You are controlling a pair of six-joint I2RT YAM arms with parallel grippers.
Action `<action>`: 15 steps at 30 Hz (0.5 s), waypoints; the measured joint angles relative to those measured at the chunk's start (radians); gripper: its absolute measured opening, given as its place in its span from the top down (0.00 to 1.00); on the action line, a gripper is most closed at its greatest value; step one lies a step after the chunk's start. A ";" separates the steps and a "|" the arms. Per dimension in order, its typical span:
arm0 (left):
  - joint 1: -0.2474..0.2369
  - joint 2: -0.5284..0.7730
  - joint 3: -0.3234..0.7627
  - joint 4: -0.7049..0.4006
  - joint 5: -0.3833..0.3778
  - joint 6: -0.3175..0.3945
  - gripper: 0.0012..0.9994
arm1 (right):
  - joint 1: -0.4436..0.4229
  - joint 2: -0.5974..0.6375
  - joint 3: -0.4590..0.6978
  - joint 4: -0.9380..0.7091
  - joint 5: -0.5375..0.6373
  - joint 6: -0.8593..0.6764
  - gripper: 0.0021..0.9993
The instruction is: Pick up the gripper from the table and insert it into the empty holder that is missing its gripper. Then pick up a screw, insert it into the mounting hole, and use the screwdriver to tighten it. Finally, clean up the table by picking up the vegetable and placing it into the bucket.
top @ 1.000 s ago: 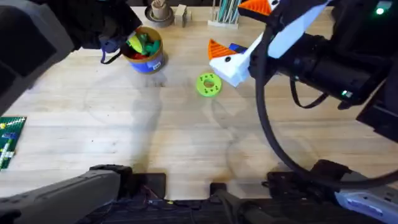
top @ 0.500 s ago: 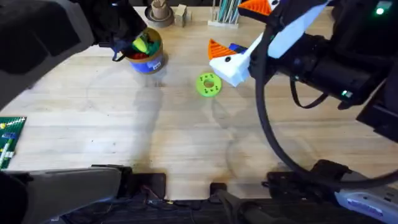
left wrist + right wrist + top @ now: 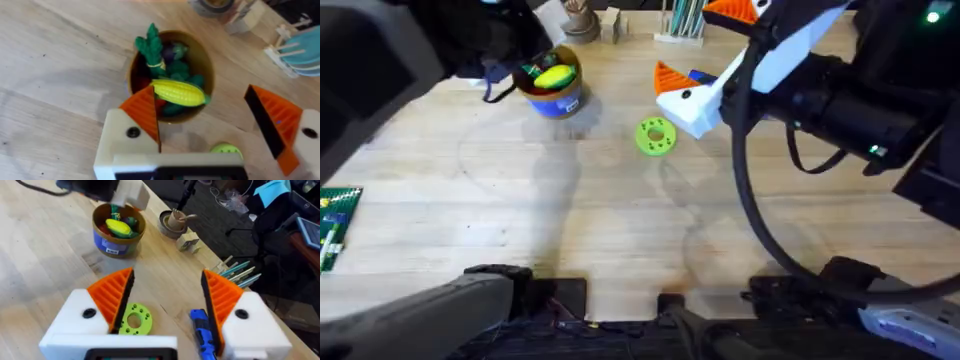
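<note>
The yellow vegetable (image 3: 179, 92) lies across the top of the tan bucket (image 3: 136, 65) on other toy vegetables, and also appears from overhead as vegetable (image 3: 555, 77) in bucket (image 3: 560, 100). My left gripper (image 3: 207, 125) hovers just above the bucket, open, with nothing between its orange pads. My right gripper (image 3: 167, 300) is open and empty, hanging over the back of the table, just right of the middle. The blue screwdriver (image 3: 202, 330) lies beneath it. The loose gripper, the holder and the screw are out of view.
A lime-green ring disc (image 3: 655, 136) lies right of the bucket. A brown cup of sticks (image 3: 577, 20) and a rack of blue plates stand along the back edge. A green brick plate (image 3: 335, 225) sits at the left edge.
The left gripper held the vegetable over the bucket; now the vegetable lies in the bucket and the gripper is open above it. The right arm has not moved.
</note>
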 joint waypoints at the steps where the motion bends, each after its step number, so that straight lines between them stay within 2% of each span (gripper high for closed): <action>1: 0.000 -0.039 0.000 -0.008 0.025 0.028 0.01 | 0.000 0.000 0.000 0.000 0.000 0.000 0.14; 2: 0.000 -0.076 0.000 -0.016 0.049 0.051 0.01 | 0.000 0.000 0.000 0.000 0.000 0.000 0.14; 5: 0.000 -0.201 0.000 -0.055 0.132 0.120 0.17 | 0.000 0.000 0.000 -0.008 0.000 0.000 0.14; 7: -0.001 -0.282 0.000 -0.084 0.184 0.155 0.40 | 0.000 0.000 0.000 -0.016 0.000 0.000 0.14; 10: -0.003 -0.398 0.000 -0.131 0.238 0.195 0.87 | 0.000 0.000 0.000 -0.027 0.000 0.000 0.14; 11: -0.004 -0.433 0.000 -0.146 0.248 0.207 0.97 | 0.000 0.000 0.000 -0.031 0.000 0.000 0.14; 15: -0.004 -0.559 0.000 -0.192 0.299 0.263 0.99 | 0.000 -0.001 0.000 -0.044 0.000 0.017 0.14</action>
